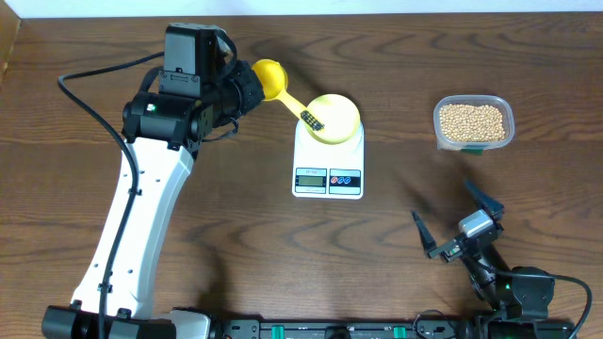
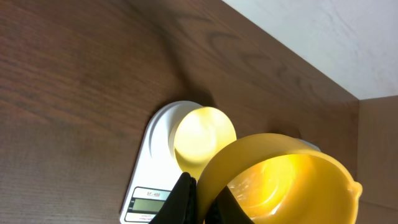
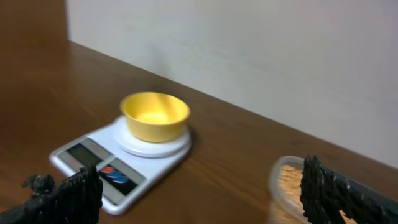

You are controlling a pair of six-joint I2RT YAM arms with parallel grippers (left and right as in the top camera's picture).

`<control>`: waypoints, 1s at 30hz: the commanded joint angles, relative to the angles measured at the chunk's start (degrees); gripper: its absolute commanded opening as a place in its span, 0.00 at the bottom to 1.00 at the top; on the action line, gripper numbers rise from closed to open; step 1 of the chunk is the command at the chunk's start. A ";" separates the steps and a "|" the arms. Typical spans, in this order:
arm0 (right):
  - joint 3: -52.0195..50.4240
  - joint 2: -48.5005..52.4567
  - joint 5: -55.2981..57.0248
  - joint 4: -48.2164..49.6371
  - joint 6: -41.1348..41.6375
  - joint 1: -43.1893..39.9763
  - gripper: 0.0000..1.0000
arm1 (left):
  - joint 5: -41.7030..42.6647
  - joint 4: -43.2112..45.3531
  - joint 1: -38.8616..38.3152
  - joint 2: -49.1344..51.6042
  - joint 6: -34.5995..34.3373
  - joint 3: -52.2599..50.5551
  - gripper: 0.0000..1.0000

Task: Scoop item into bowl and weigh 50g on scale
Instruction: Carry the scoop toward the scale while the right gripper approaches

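The pale-yellow bowl (image 1: pixel 336 118) stands on the white scale (image 1: pixel 328 174) at mid-table and looks empty in the right wrist view (image 3: pixel 155 115). The beans (image 1: pixel 473 120) lie in a clear tub (image 1: pixel 509 125) at the right. My left gripper (image 1: pixel 247 87) is shut on the cup of a yellow scoop (image 1: pixel 268 72). The scoop's handle reaches over the bowl's left rim. In the left wrist view my fingers (image 2: pixel 205 200) pinch the scoop's wall (image 2: pixel 280 180), with the bowl (image 2: pixel 204 137) and scale (image 2: pixel 155 155) beyond. My right gripper (image 1: pixel 457 221) is open and empty, below the tub.
The table is dark wood. A pale wall runs along its far edge in the right wrist view. In that view my open fingers (image 3: pixel 199 205) frame the scale (image 3: pixel 93 158) on the left and the tub of beans (image 3: pixel 287 180) on the right.
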 commanded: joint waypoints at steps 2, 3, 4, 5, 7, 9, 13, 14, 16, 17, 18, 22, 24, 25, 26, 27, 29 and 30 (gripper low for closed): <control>-0.07 -0.11 -4.72 7.28 14.58 0.13 0.99 | 0.66 1.07 -0.13 0.57 -0.28 -0.42 0.08; 0.00 0.24 -4.70 10.16 16.76 0.11 0.99 | 0.63 1.68 -0.13 0.57 -0.28 -0.42 0.08; 0.28 0.90 -4.68 12.87 18.75 0.11 0.99 | 0.63 2.49 -0.13 0.57 -0.28 -0.42 0.08; 1.01 2.10 -4.70 14.80 20.70 0.11 0.99 | 0.63 3.52 -0.13 0.57 -0.28 -0.42 0.08; 2.93 5.01 -4.76 15.76 23.23 0.11 0.99 | 0.66 4.96 -0.13 0.57 -0.31 -0.42 0.08; 5.88 9.38 -5.95 15.76 24.48 0.11 0.99 | 0.66 5.46 -0.13 0.57 -0.31 -0.42 0.08; 13.94 20.57 -11.17 15.74 24.55 0.11 0.99 | 0.66 5.49 -0.13 0.57 -0.33 -0.42 0.08; 16.46 23.98 -13.00 15.74 24.55 0.11 0.99 | 0.66 5.49 -0.15 0.57 -0.33 -0.42 0.08; 20.83 29.92 -16.39 15.74 24.57 0.11 0.99 | 0.66 5.49 -0.15 0.57 -0.33 -0.42 0.08; 23.74 33.90 -18.88 15.72 24.57 0.11 0.99 | 0.66 5.46 -0.15 0.57 -0.33 -0.42 0.08; 25.75 36.63 -20.65 15.72 24.61 0.13 0.99 | 0.66 5.46 -0.15 0.57 -0.33 -0.42 0.08; 34.01 48.06 -27.43 15.72 26.69 0.13 0.99 | 0.68 5.49 -0.15 0.59 -0.37 -0.42 0.07; 38.21 54.51 -31.74 15.76 27.15 0.13 0.99 | 0.66 5.46 -0.26 0.61 -0.79 -0.42 0.08; 39.39 56.57 -33.00 15.76 27.15 0.13 0.99 | 0.63 5.51 -0.44 0.63 -1.01 -0.42 0.08; 40.63 58.82 -34.21 15.82 27.15 0.13 0.99 | 0.63 5.66 -0.70 0.66 -1.09 -0.42 0.08; 41.59 60.87 -35.36 16.55 27.15 0.20 0.99 | 0.63 5.81 -1.01 0.74 -1.16 -0.42 0.08; 42.29 63.71 -37.11 18.97 28.02 0.20 0.99 | 0.63 6.40 -1.68 0.98 -1.16 -0.42 0.08; 42.29 64.96 -37.33 21.22 29.97 0.24 0.99 | 0.61 6.67 -2.03 1.25 -1.18 -0.42 0.08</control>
